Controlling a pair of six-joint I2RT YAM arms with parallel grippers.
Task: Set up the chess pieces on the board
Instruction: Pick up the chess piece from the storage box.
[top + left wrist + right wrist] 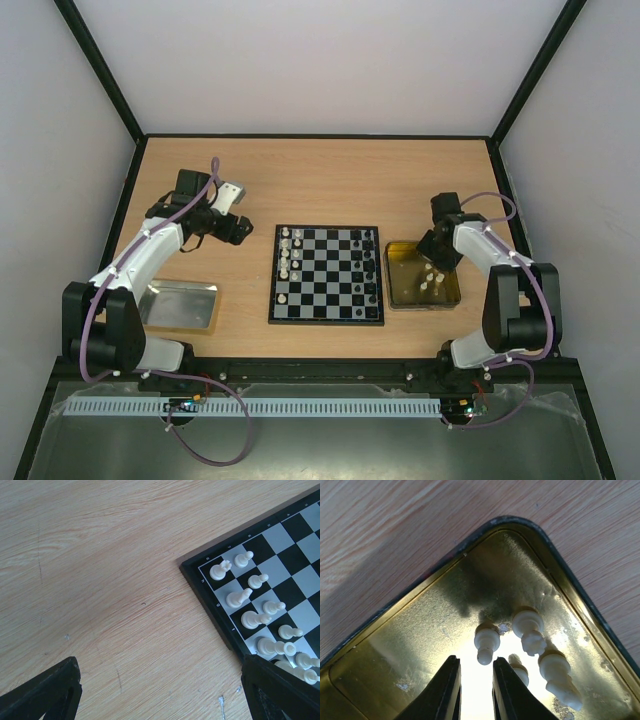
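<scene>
On wood table (320,170), white walls (320,60): left claw (160,661) released; right claw (476,659) narrowly parted over gold tray (420,630).

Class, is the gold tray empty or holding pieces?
Holding pieces: several white chess pieces lie inside the gold tray.

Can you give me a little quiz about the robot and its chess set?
1. True or false: the left gripper is open and holds nothing.
2. What colour are the loose pieces lying in the gold tray? A white, B black, C red.
3. Fill in: on the board, the white pieces stand along the side nearer the ____ arm.
Key: 1 true; 2 A; 3 left.
</scene>
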